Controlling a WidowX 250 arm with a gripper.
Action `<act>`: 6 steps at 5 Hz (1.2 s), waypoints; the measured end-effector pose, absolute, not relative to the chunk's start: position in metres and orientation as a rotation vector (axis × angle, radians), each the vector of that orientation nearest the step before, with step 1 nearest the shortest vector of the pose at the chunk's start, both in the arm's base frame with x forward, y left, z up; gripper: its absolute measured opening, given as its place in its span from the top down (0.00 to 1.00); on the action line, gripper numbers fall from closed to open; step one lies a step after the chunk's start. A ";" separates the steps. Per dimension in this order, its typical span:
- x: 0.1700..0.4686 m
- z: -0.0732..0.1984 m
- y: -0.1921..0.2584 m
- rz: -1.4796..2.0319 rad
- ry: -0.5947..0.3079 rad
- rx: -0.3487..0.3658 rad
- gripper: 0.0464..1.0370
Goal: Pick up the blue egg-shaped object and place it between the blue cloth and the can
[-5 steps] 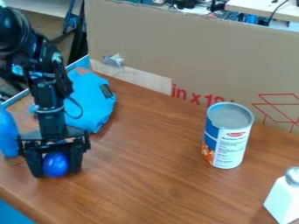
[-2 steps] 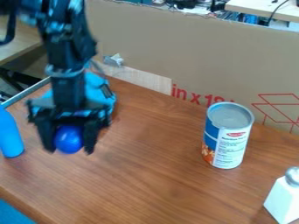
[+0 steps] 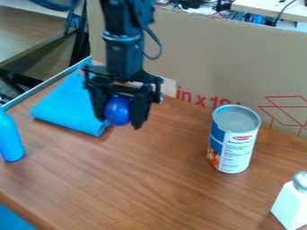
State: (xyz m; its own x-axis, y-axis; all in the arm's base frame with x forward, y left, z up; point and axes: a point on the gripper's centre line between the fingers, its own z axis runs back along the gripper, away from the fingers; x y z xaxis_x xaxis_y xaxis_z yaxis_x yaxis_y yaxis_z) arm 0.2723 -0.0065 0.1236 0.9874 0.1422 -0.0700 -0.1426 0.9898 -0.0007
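The tool (image 3: 123, 112) grips a blue ball (image 3: 117, 111) between its fingers — pinched from both sides, so it hangs securely.

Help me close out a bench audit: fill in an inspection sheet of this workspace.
Surface: brown wood-grain table
Job's things: blue ball, held over the table
Clutter: upright can; white container with a grey top; blue bottle-shaped object; blue cloth
Gripper: fingers around the ball, pointing down
Cables: one loops out beside the arm
Surroundings: cardboard panel behind; another table at upper left
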 end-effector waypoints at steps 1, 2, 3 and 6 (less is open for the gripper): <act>0.302 0.098 -0.003 0.049 0.115 0.015 0.20; 0.319 0.077 -0.003 0.012 0.144 0.013 0.20; 0.329 0.053 -0.004 0.001 0.164 -0.056 0.20; 0.343 0.022 0.000 0.084 0.166 -0.048 0.16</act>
State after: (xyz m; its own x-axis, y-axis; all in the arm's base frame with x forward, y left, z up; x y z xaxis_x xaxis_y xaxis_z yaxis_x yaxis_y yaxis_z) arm 0.3430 -0.0002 0.0224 0.9828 0.0790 -0.1670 -0.0870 0.9954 -0.0409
